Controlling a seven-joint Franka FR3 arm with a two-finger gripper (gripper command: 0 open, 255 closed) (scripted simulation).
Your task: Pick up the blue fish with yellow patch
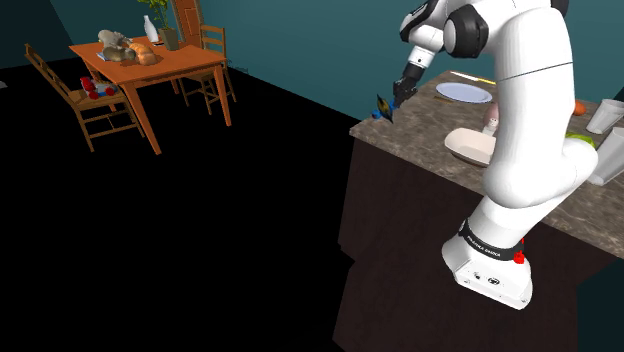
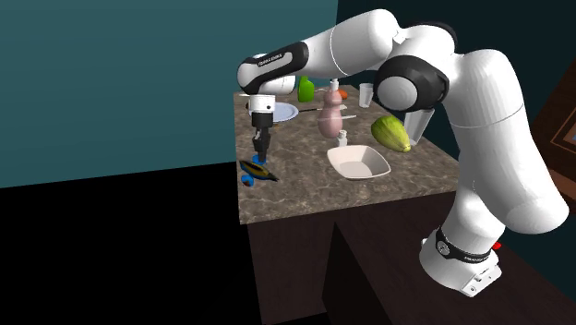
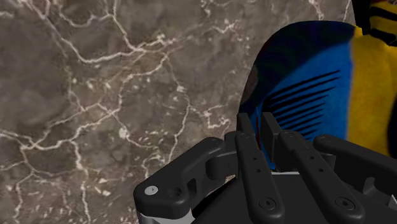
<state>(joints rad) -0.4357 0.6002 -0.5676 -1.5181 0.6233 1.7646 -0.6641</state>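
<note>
Blue fish [image 2: 257, 170] at marbled counter [image 2: 305, 189] edge; teal walls [image 2: 111, 83].

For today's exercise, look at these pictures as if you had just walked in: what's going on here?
A white robot arm reaches over a marble-look counter to a blue fish with a yellow patch near the counter's edge. Its black gripper has the fingers closed narrowly on the fish's rim. I cannot tell whether the fish is off the surface. A white bowl and a green fruit sit nearby, untouched.
</note>
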